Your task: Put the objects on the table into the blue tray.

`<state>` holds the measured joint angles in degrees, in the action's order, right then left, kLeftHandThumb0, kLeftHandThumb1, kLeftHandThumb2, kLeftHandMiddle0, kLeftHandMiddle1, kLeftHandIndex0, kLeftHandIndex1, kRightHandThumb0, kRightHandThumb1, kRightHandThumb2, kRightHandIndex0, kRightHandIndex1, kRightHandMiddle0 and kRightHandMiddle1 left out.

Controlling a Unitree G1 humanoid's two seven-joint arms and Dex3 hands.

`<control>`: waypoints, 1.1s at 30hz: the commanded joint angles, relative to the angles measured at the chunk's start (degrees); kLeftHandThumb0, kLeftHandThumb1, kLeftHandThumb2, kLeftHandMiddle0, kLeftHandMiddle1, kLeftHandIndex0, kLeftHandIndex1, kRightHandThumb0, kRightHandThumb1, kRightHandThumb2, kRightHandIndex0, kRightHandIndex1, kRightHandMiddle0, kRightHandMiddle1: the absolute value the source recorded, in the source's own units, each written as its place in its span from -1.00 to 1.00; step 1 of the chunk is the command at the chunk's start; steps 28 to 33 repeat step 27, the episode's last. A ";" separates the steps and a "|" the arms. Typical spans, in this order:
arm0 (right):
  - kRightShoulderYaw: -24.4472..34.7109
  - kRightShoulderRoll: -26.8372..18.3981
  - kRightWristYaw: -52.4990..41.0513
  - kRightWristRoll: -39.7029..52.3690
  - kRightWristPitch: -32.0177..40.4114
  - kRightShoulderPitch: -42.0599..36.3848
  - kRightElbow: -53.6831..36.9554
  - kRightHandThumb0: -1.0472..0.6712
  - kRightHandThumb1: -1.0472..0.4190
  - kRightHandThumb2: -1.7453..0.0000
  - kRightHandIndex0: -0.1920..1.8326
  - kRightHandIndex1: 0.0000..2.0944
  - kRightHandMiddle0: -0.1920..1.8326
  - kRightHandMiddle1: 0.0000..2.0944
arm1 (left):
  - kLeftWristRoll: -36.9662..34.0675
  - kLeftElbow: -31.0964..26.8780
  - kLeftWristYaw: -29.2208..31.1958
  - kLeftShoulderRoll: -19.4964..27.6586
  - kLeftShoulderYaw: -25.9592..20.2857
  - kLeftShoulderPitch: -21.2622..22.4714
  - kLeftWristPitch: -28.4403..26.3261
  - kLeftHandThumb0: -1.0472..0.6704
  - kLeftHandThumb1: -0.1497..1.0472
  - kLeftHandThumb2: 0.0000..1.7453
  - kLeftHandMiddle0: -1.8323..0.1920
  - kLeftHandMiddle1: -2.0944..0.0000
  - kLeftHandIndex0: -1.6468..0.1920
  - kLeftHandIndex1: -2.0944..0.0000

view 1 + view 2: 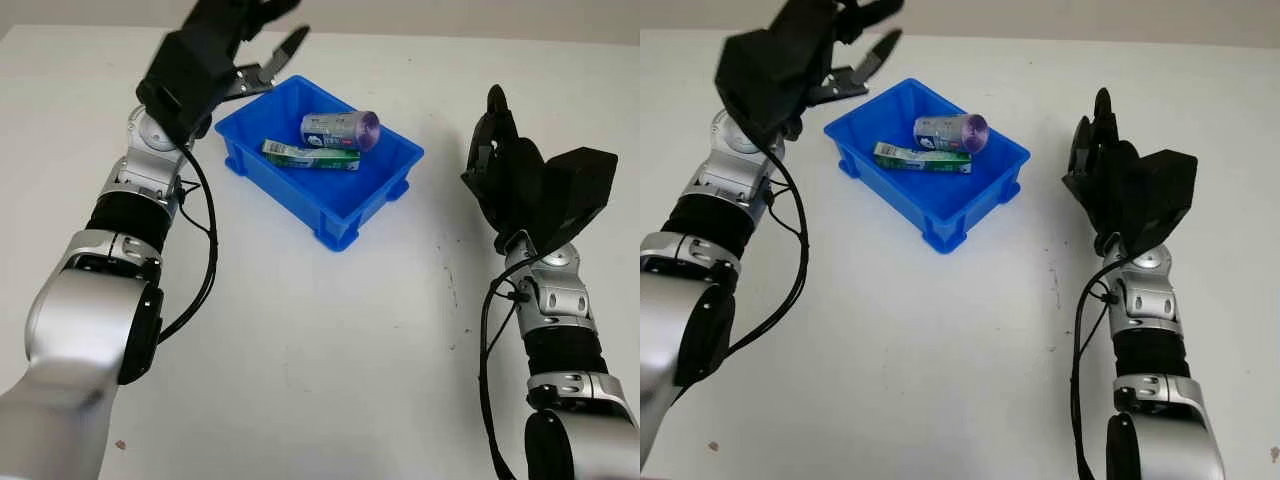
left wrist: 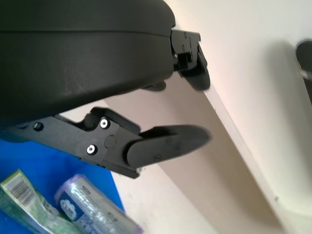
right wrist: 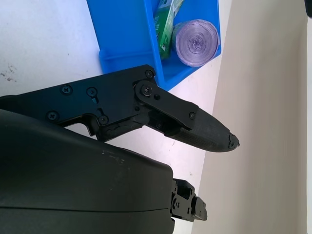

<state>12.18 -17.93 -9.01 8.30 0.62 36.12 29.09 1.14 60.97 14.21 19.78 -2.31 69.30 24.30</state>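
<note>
Reaching in from the bottom edge, both arms are coming up over the white table point(image 1: 300, 360); nearest, the table is showing a few small dark specks. Right hand point(image 1: 520, 185) is hanging in the air to the right of the blue tray point(image 1: 395, 165), well apart from it; it's open w/ fingers pointing forward & holding nothing. Blue tray is sitting near the middle-back of the table, turned at a slant. Inside it, a green box point(image 1: 312, 155) is lying flat; just behind it, touching or nearly so, a purple-ended can point(image 1: 340, 128) is lying on its side w/ its round purple end facing right; right wrist view is looking straight at that purple end point(image 3: 196, 43) next to the green box point(image 3: 165, 24). Farthest back, left hand point(image 1: 245, 50) is hovering above the tray's back-left corner; it's open, holding nothing, one finger point(image 1: 285, 50) sticking out over the tray rim. Left wrist view is showing the can point(image 2: 92, 209) & box point(image 2: 24, 200) down in the tray below the finger point(image 2: 170, 141).
</note>
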 commanded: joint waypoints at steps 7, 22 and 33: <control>0.18 0.01 -1.21 0.52 -1.13 0.53 0.04 -0.56 -1.00 0.01 -1.00 -1.00 -1.00 -1.00 | -4.05 0.27 1.13 0.81 -4.34 -7.69 -6.84 -0.74 1.00 -0.09 1.00 1.00 1.00 1.00; -0.17 -0.18 -0.55 -0.54 -0.58 1.85 1.26 -0.59 -1.00 0.03 -1.00 -1.00 -1.00 -1.00 | -4.28 6.18 -2.87 -0.63 -6.83 -17.05 -5.77 -0.75 1.00 -0.08 1.00 1.00 1.00 1.00; 0.00 -0.09 -1.36 -0.15 -0.85 1.59 0.93 -0.56 -1.00 0.01 -1.00 -1.00 -1.00 -1.00 | -5.32 6.27 -3.71 -2.06 -8.12 -19.00 -6.23 -0.74 1.00 -0.08 1.00 1.00 1.00 1.00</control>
